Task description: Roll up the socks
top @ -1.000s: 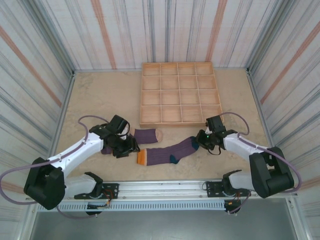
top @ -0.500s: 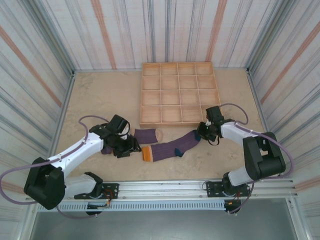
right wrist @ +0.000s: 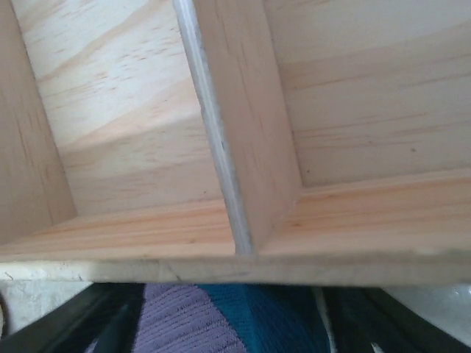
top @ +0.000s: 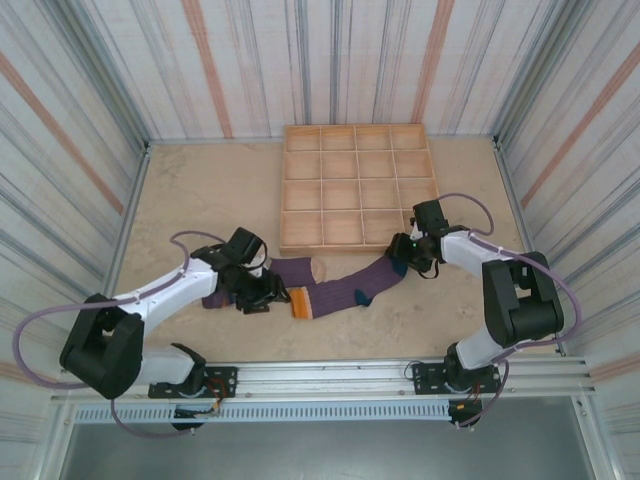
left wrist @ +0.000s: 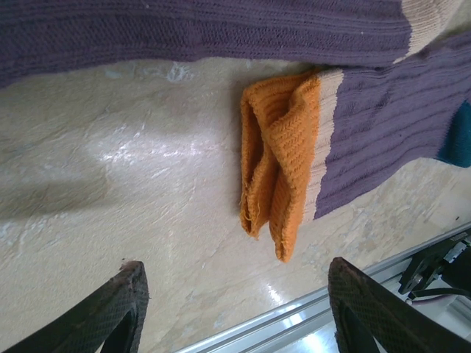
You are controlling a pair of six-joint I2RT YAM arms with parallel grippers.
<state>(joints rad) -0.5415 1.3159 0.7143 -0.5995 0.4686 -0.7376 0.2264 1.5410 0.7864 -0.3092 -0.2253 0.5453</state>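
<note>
Two purple socks lie on the table in front of the arms. One (top: 291, 268) has a peach end and runs left beneath my left arm. The other (top: 345, 289) runs from a folded orange cuff (left wrist: 283, 162) up to a teal toe (right wrist: 257, 316) against the tray's front edge. My left gripper (top: 262, 291) hovers just left of the orange cuff, open (left wrist: 239, 309), with bare table between its fingers. My right gripper (top: 402, 256) sits over the teal toe, its fingers (right wrist: 96, 327) standing wide on either side of it, open.
A wooden tray (top: 362, 246) of square compartments stands at the back centre, its front rim and a divider (right wrist: 243, 184) close before my right wrist. Striped walls close in the table. A metal rail (top: 330, 378) runs along the near edge.
The right gripper has dragged the sock's teal toe up to the tray's edge and spread its jaws. The orange cuff slid right, still close to the left gripper.
</note>
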